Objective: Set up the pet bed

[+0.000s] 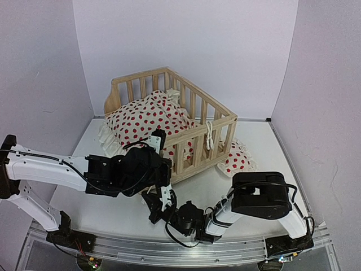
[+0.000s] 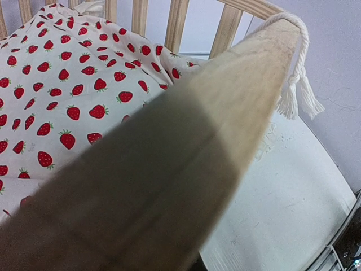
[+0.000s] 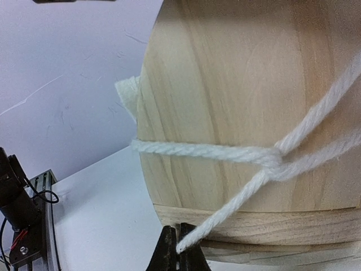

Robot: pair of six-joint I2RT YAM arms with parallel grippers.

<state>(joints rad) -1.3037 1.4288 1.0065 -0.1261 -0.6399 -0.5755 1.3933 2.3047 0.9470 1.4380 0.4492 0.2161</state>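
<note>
Pet bed sits mid-table, tilted diagonally in top view. Strawberry-print cushion is inside the frame, its ruffle spilling over the open left side. Small pillow lies outside, just beside the bed's right-front corner.

Key relation: right gripper is low at the bed's near corner, jaws pinched on the free end of a tie string. The string runs up and right from the jaws to a knot wrapped round the corner post, which is directly ahead of the fingers. R arm is the one on the string.

Left gripper is by the near end of the front rail. Its jaws are together, but its fingers don't show in the wrist cam, so can't tell if they're gripping the rail.

Likely step: tightening or finishing the tie.
</note>
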